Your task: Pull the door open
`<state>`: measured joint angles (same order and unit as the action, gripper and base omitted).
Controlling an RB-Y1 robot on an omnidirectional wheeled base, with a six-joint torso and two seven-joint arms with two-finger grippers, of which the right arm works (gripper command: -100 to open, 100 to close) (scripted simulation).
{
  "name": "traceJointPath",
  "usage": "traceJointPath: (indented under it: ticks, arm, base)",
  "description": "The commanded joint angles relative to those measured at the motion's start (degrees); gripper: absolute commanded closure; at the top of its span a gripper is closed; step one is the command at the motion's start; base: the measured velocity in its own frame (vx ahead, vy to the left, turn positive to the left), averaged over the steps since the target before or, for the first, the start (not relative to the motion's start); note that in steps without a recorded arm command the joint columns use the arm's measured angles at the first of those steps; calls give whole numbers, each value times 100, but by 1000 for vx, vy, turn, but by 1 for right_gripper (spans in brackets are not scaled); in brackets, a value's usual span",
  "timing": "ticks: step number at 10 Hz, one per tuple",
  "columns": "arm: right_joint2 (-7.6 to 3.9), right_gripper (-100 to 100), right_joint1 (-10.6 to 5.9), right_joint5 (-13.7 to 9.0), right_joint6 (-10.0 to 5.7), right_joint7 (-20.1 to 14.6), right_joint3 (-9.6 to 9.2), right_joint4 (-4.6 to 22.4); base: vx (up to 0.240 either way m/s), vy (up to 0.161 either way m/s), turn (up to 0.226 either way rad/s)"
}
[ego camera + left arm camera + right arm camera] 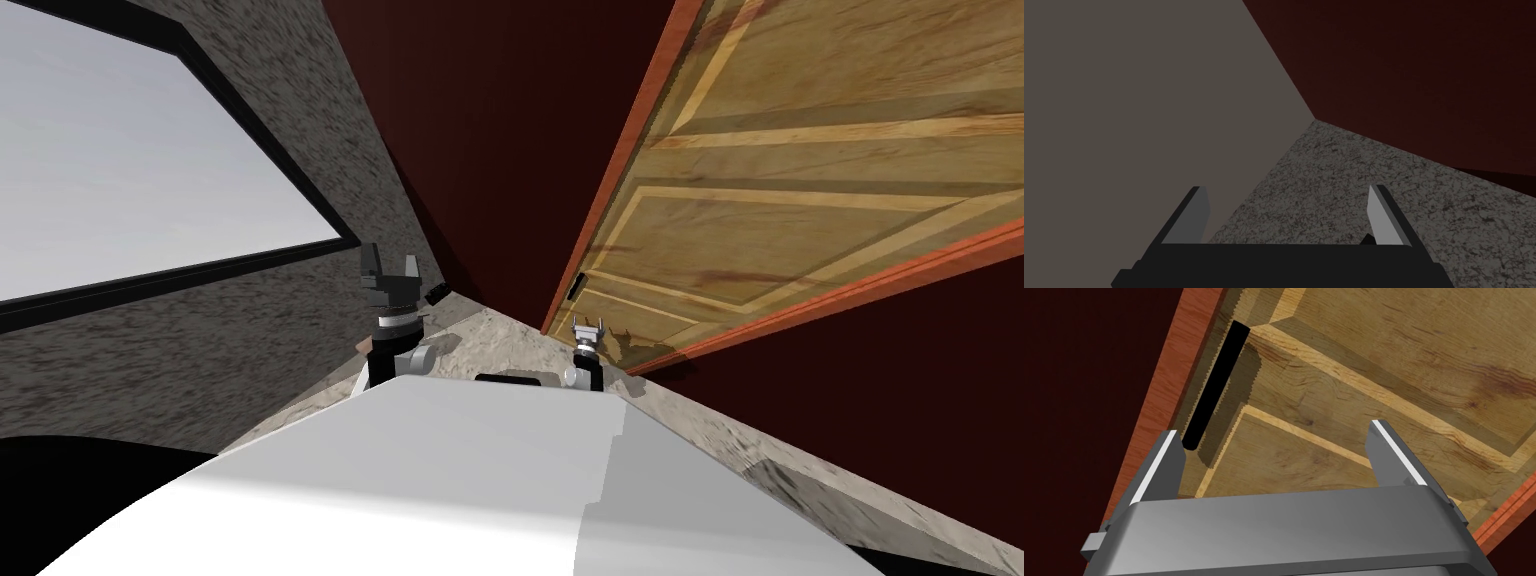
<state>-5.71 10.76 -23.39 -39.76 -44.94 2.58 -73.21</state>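
A panelled wooden door in an orange-red frame stands ahead on my right. Its black bar handle sits close to the frame's edge. My right gripper hangs open just short of the door, a little to the side of the handle. In the right wrist view the black handle runs along the door just beyond one fingertip, outside the open right gripper. My left gripper is raised near the wall corner, and the left gripper stands open and empty.
A dark red wall flanks the door on both sides. A speckled grey wall with a large black-framed window closes in on the left. The floor between them is a narrow stone-coloured strip.
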Motion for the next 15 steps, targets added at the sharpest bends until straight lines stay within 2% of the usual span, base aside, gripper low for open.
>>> traceJointPath:
  ticks: [1, 15]
  arm:
    - [-2, -100, -83, -100, -53, -209, 25, 208]
    - [73, -100, -663, -843, -476, -1720, 189, 1780]
  base:
    - [96, -29, 67]
    - [86, -35, 58]
